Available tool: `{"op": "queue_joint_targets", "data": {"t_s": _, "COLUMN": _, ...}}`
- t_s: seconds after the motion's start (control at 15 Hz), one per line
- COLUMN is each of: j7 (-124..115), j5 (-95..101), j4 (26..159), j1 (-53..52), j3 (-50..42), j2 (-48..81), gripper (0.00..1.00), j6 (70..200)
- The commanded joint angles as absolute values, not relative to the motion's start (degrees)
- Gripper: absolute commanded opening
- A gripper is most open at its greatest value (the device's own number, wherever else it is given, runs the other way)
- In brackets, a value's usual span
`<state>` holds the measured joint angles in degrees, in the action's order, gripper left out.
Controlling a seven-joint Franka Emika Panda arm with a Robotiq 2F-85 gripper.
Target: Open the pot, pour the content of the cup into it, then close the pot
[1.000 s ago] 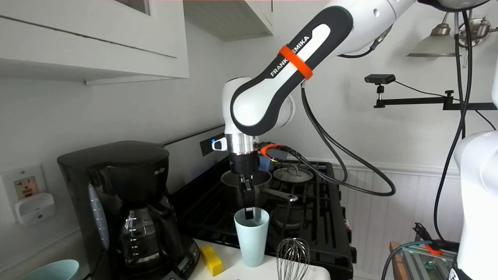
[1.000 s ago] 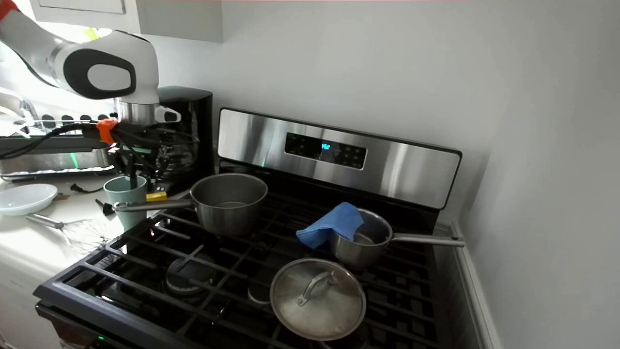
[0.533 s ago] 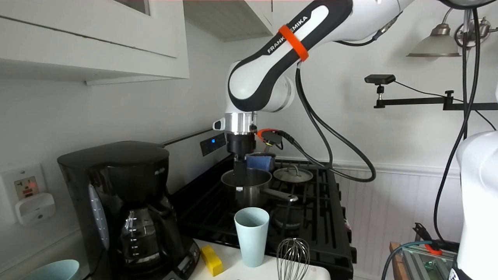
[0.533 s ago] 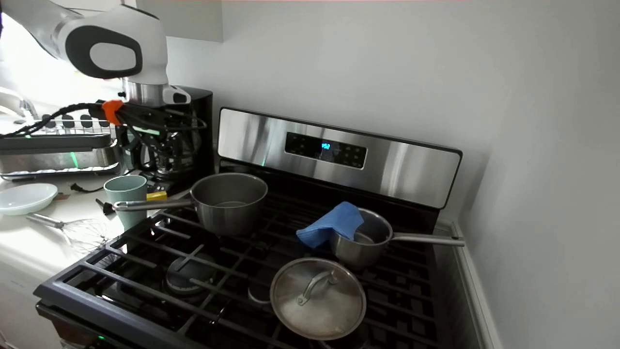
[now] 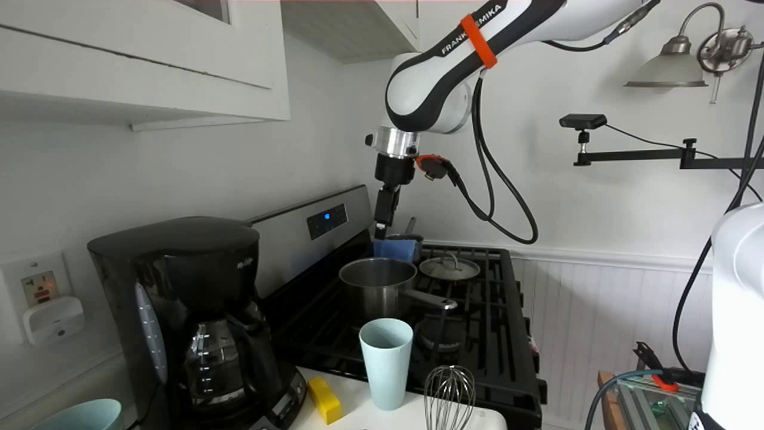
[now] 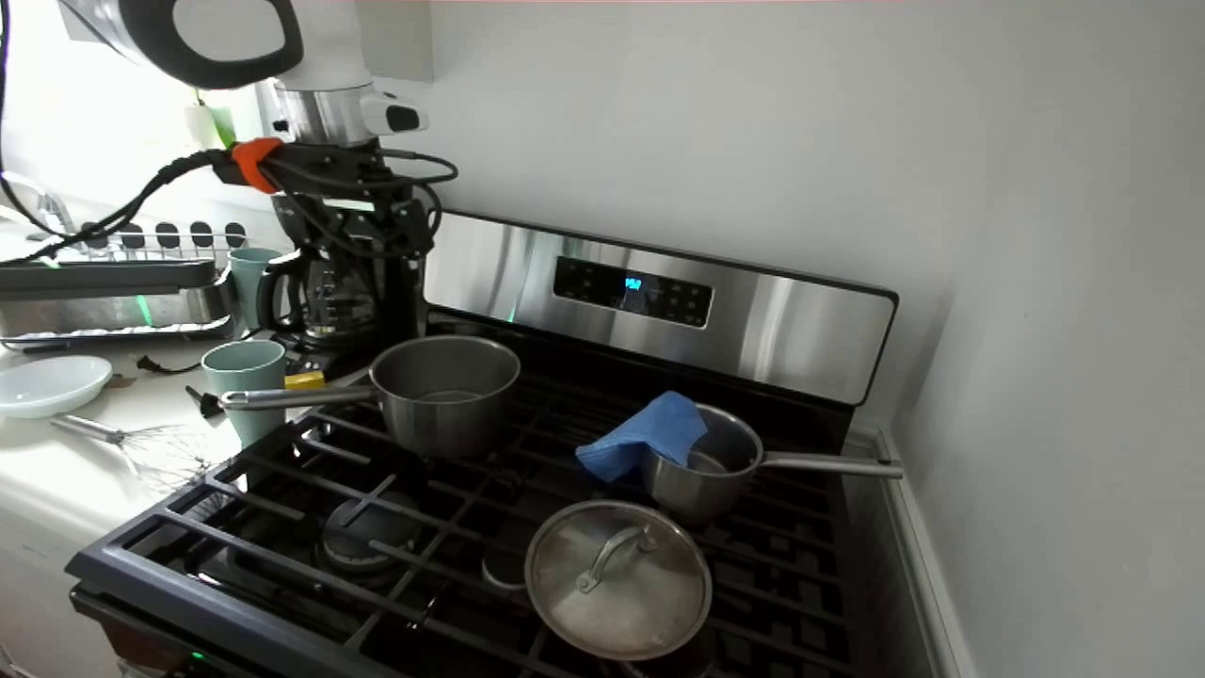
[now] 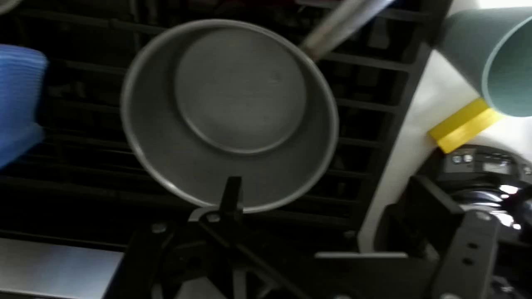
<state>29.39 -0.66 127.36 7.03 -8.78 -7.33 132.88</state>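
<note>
Nearest in an exterior view, a wire whisk (image 5: 449, 391) and a yellow block (image 5: 325, 400) lay on the white desk (image 5: 355, 416), with the pale blue tumbler (image 5: 388, 373), the task's cup, upright between them; its contents could not be told. A black coffee maker (image 5: 179, 263) stood to their left. Behind the tumbler, on the gas stove (image 6: 179, 593), sat the larger steel saucepan (image 5: 370, 301), taken as the pot: it was uncovered, and its floor looked bare in the blurred wrist view. The fingers (image 7: 231, 195) hung above the stove, spread wide with nothing between them. Farther along, the steel lid (image 6: 617, 607) rested on the stove, and a smaller saucepan (image 6: 697, 497) had a blue cloth (image 6: 645, 438) draped over its rim.

Opening seemed done. With the tumbler standing on the desk and the fingers free, closing was likelier the step in hand, though the pour could not be confirmed. The next move would call for lowering the fingers astride the lid's arched handle (image 6: 607, 554), gripping squarely, and carrying it level over the larger saucepan.
</note>
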Motion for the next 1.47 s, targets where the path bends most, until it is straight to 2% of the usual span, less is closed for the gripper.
{"op": "queue_joint_targets", "data": {"t_s": 0.0, "j7": 21.6, "j5": 8.3, "j4": 127.6, "j1": 10.8, "j3": -11.0, "j2": -7.3, "gripper": 1.00, "j6": 137.3}}
{"op": "queue_joint_targets", "data": {"t_s": 0.47, "j7": -0.2, "j5": 26.5, "j4": 128.0, "j1": 18.0, "j3": -15.2, "j2": -2.0, "gripper": 1.00, "j6": 143.9}}
{"op": "queue_joint_targets", "data": {"t_s": 0.53, "j7": 6.7, "j5": 21.6, "j4": 127.7, "j1": 16.7, "j3": -15.1, "j2": -3.7, "gripper": 1.00, "j6": 141.6}}
{"op": "queue_joint_targets", "data": {"t_s": 0.8, "j7": 2.0, "j5": 24.5, "j4": 127.7, "j1": 17.5, "j3": -15.8, "j2": -1.6, "gripper": 1.00, "j6": 143.1}}
{"op": "queue_joint_targets", "data": {"t_s": 0.93, "j7": -4.6, "j5": 29.2, "j4": 124.1, "j1": 18.1, "j3": -15.9, "j2": 2.1, "gripper": 1.00, "j6": 139.5}}
{"op": "queue_joint_targets", "data": {"t_s": 1.2, "j7": -3.2, "j5": 24.0, "j4": 117.3, "j1": 18.7, "j3": -18.1, "j2": 8.6, "gripper": 1.00, "j6": 130.6}}
{"op": "queue_joint_targets", "data": {"t_s": 1.4, "j7": -0.7, "j5": 20.1, "j4": 113.2, "j1": 20.0, "j3": -19.5, "j2": 13.2, "gripper": 1.00, "j6": 128.8}}
